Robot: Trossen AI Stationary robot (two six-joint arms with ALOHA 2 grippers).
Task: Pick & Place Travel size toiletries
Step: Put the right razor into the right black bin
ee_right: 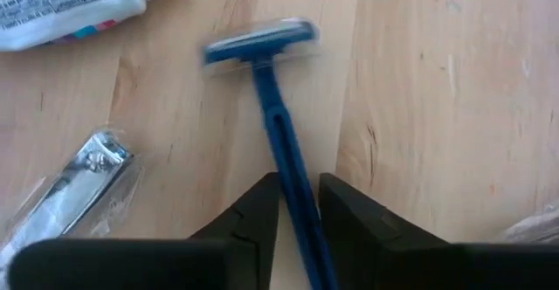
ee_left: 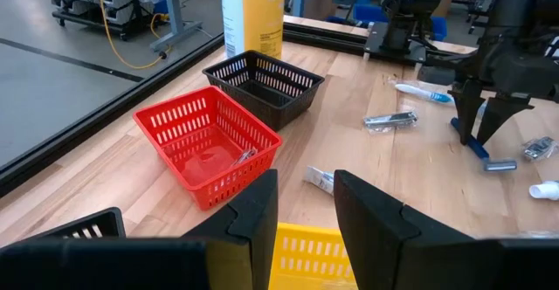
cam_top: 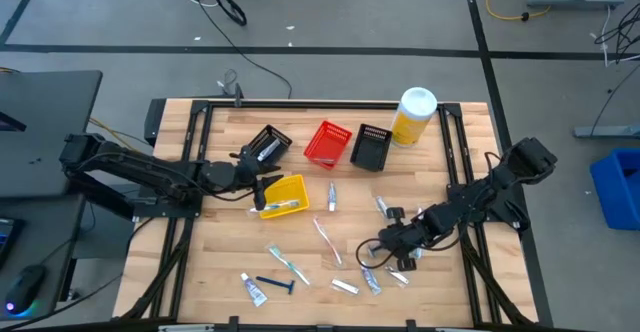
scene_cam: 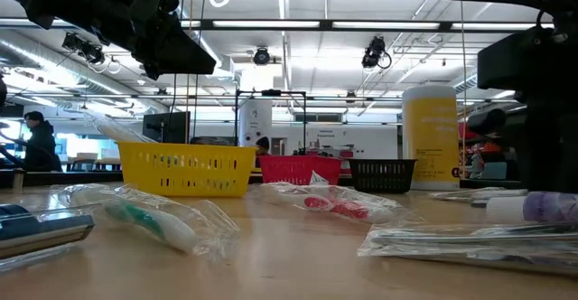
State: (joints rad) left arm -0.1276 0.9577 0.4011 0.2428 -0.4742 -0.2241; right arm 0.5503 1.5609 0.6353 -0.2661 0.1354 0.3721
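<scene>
Broadly, the table (cam_top: 230,262) is carrying a scatter of toiletries across its near half, while the containers are sitting in a row along the far half, so sorting looks only partly done.

Left arm: its gripper (ee_left: 306,204) is hovering over the yellow basket (cam_top: 283,196), left of centre, fingers spread with nothing between them. My reading: it is either releasing into that basket or waiting above it.

Right arm: its gripper (ee_right: 297,204) is working low at the near right, fingers pinching the handle of a blue razor (ee_right: 278,124). The head is pointing away from the wrist, and the razor is lying flat on or just above the wood; probably the grasp is being taken here because the thin handle is an easy part to grip.

Containers, big to small:
- Yellow bottle (cam_top: 413,115), upright at far right, not a target.
- Yellow basket: holding a wrapped toothbrush (cam_top: 282,207).
- Red basket (cam_top: 328,143): one small shiny item inside, too small to name.
- Black basket (ee_left: 265,83), right of the red one: looking empty.
- Another black basket (cam_top: 268,147), tilted at far left: something pale is lying in it.

Loose items: toothbrushes (cam_top: 287,263), a second razor (cam_top: 276,284), a tube (ee_right: 70,4) and a nail clipper (ee_right: 74,181) just beside the held razor.
</scene>
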